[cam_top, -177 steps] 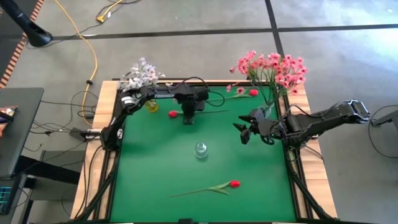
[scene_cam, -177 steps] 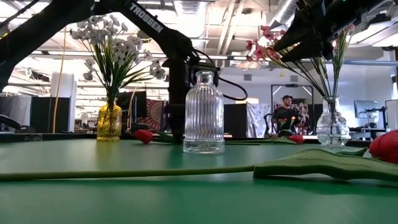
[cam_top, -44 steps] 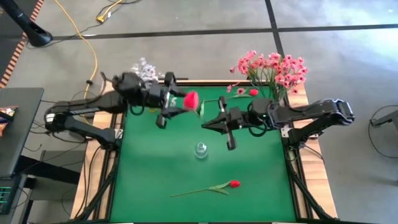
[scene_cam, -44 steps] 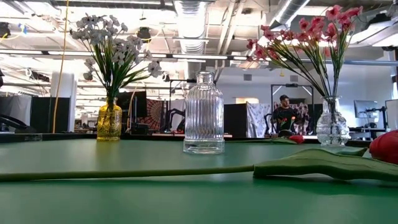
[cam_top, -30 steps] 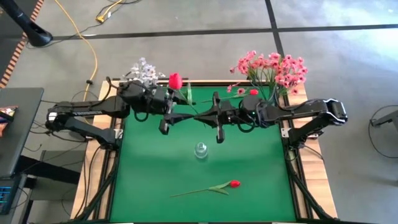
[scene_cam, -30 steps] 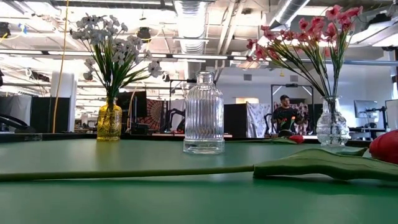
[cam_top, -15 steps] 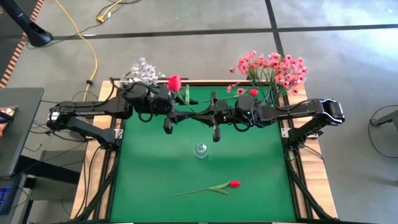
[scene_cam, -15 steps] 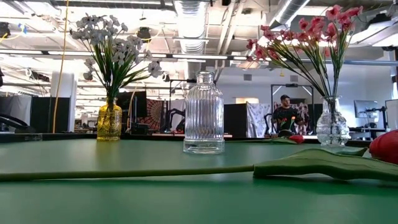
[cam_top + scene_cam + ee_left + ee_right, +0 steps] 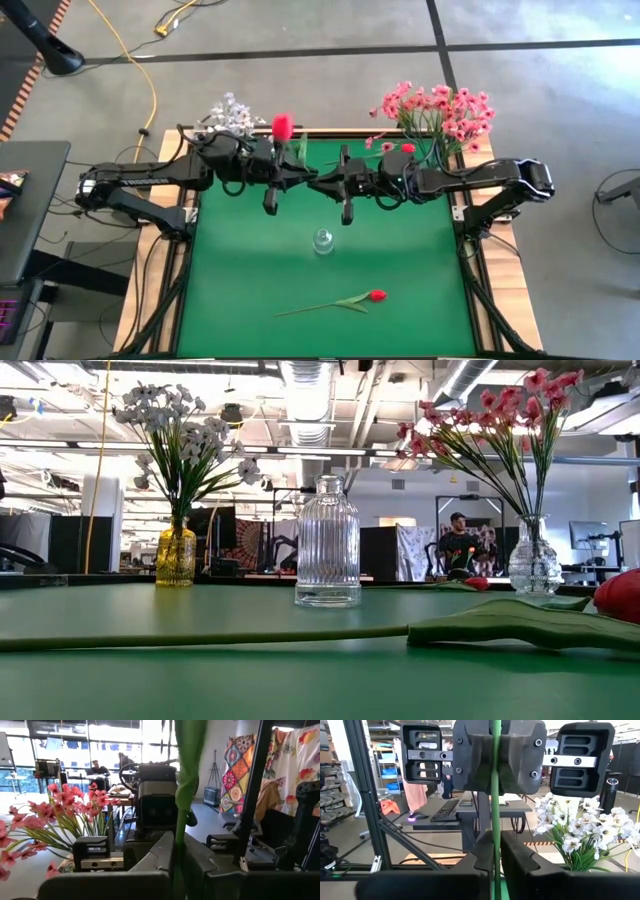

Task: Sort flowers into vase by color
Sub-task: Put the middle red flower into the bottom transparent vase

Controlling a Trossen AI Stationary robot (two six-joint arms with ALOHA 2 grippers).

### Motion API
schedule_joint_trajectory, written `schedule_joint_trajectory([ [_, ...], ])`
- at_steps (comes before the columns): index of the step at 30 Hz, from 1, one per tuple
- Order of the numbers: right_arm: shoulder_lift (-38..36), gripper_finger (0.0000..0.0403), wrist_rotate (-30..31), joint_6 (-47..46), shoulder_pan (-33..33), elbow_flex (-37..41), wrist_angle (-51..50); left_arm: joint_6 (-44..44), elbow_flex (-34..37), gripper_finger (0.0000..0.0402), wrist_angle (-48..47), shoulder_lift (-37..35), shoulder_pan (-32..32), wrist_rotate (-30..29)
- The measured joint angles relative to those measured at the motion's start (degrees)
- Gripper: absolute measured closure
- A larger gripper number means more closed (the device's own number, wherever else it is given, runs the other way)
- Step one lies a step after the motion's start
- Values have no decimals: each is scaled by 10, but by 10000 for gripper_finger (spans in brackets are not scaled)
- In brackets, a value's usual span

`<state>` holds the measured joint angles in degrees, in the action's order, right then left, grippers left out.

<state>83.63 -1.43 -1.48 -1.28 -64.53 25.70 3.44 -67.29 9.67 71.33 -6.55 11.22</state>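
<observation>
A second red bud (image 9: 376, 295) is lying flat near the surface's (image 9: 240, 280) 6 o'clock edge, with an empty clear ribbed vase (image 9: 322, 240) at centre and open green around both. Beyond, toward 12 o'clock, the two arms are meeting tip to tip. The left tool (image 9: 293, 181) is pinching the stem of a red bud flower (image 9: 283, 126), closed tight on it. The right tool (image 9: 320, 183) is sitting around the same stem, slightly parted. White flowers (image 9: 228, 113) and pink sprays (image 9: 438, 108) are standing in vases at the far corners.
</observation>
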Motion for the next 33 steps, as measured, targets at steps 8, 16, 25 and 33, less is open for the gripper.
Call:
schedule_joint_trajectory([
  [8, -9, 281, -1, -13, 0, 0, -41, 1, 0, 400, -2, 0, 0, 0],
  [16, -77, 185, -1, -16, -4, 0, -205, 1, 0, 401, -45, 0, 0, -13],
  [25, -171, 167, -2, -79, 39, 0, -416, 14, 0, 401, -93, 2, 13, -30],
  [33, -197, 178, -2, -72, 83, 0, -489, 81, 59, 401, -13, 46, 78, -95],
])
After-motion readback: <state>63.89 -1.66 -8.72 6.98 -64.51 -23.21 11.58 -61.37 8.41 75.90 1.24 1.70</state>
